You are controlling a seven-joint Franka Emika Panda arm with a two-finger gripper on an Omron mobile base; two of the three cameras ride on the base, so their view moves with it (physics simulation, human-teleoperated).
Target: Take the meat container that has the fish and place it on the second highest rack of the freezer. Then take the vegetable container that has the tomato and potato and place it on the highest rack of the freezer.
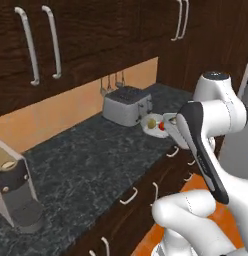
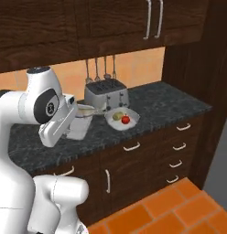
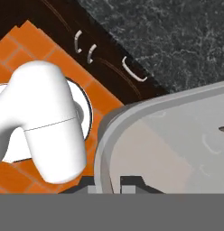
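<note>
The arm is folded high, its pincer clamped on a container's rim.

Base views flanking shared counter

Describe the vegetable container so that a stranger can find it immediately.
On the dark stone counter, find the silver toaster. Just in front of it sits a shallow white vegetable container. Unlike everything around it, it holds a red tomato beside a yellowish potato.

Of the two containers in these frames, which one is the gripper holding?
The translucent grey container, its rim pinched by the shut gripper off the counter; the white container with tomato and potato sits beside the toaster.
</note>
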